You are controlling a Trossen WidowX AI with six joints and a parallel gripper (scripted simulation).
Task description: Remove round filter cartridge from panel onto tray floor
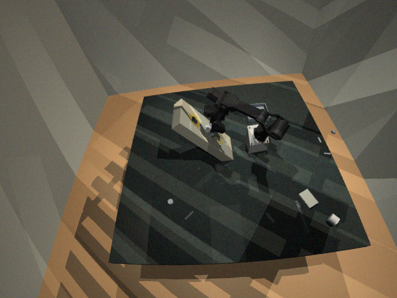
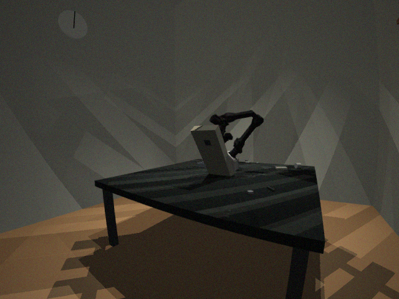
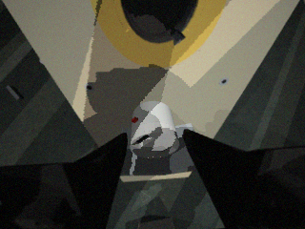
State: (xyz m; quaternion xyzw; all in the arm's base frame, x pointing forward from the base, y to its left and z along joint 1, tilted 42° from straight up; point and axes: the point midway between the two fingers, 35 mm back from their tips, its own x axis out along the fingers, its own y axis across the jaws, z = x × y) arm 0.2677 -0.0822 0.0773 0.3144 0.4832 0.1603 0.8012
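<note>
The cream service panel [image 1: 189, 136] [image 2: 212, 151] [image 3: 248, 35] leans back. Its round socket [image 1: 194, 119] [image 3: 161, 19] shows dark and empty inside a yellow ring. The white filter cartridge [image 3: 159, 121] [image 1: 208, 128] is out of it, over the panel's lower part, with a dark slot and a red mark showing. My gripper [image 3: 155, 135] is open, with a fingertip on each side of the cartridge and a narrow gap at each. Whether the cartridge rests on anything is not clear. The tray [image 1: 257, 103] is partly hidden behind my arm.
The arm's base plate [image 1: 253, 136] stands right of the panel. A cream block [image 1: 308, 198], a white cylinder [image 1: 333, 219] and a small white disc [image 1: 170, 201] lie on the dark table top, with a few thin strips. Two small dark holes show low on the panel.
</note>
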